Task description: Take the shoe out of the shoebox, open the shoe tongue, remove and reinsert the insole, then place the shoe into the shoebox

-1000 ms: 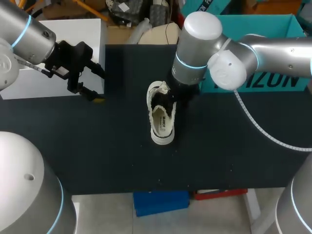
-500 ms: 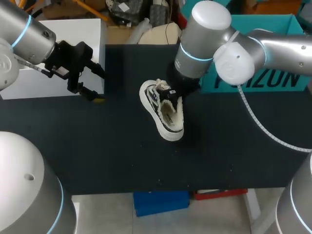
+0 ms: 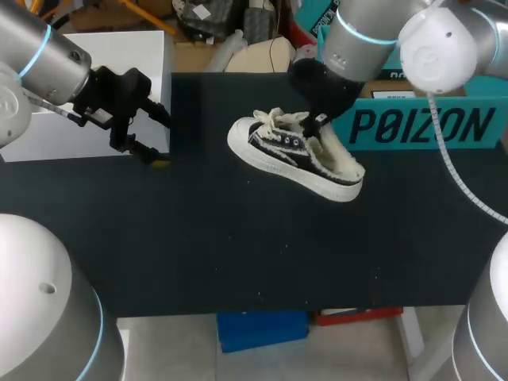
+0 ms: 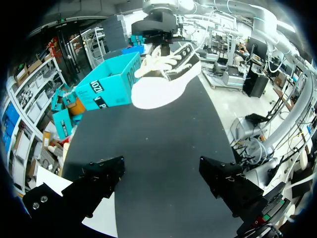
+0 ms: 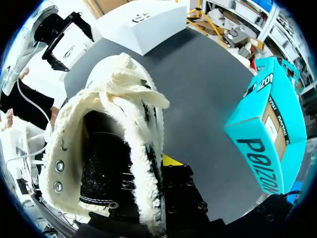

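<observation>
Space is seen between the fingers of the left pincer (image 3: pixel 157 139), which is spread wide and empty at the left side of the desk (image 3: pixel 238 254), just beside a white box (image 3: pixel 143 55).

Near the middle, the shoe (image 3: pixel 294 155), a dark low sneaker with a white sole, cream laces and a fleecy cream lining, is held clear of the desk. Its toe is turned toward the left arm and its heel toward the shoebox. It is gripped at the collar by the right pincer (image 5: pixel 148 166), whose fingers are closed on the lined side wall.

To the right, the teal shoebox (image 3: pixel 429 127) stands upright with its top open. Large dark lettering is printed along its wall; it is not spelled out here, and a smaller white label can also be made out.

The step is judged to be lifting the shoe to place it into the shoebox. It should be raised slowly and levelled, since a one-sided grip lets it tilt. It should be released only once the sole is flat, inside the shoebox.
</observation>
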`<state>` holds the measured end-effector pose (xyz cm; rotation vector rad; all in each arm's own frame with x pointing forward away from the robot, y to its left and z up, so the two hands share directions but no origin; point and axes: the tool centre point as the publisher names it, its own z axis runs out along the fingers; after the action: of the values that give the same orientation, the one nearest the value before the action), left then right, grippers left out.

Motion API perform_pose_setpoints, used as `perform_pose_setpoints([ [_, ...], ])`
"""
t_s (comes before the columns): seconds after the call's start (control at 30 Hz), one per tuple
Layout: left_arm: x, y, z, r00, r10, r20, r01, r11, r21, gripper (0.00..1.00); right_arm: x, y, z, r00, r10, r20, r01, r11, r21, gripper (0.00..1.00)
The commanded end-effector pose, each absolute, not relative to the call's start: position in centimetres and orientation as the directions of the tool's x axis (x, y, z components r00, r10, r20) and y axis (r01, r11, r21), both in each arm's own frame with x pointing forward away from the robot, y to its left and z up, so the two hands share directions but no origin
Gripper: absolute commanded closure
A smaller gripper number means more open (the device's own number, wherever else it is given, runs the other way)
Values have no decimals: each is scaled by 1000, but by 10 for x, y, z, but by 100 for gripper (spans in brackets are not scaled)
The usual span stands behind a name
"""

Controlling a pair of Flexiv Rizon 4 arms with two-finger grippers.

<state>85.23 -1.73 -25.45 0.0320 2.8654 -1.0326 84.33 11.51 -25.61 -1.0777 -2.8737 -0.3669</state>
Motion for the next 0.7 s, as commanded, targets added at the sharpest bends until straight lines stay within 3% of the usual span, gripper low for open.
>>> perform_pose_setpoints([
  [0.03, 852, -18, -256, -995, -14, -100, 53, 770, -636, 0, 842, 87, -156, -997, 36, 62, 43, 992, 116, 100],
  [0.7, 852, -18, -256, -995, -14, -100, 53, 770, -636, 0, 837, 92, -159, -998, 35, 55, 42, 991, 130, 100],
])
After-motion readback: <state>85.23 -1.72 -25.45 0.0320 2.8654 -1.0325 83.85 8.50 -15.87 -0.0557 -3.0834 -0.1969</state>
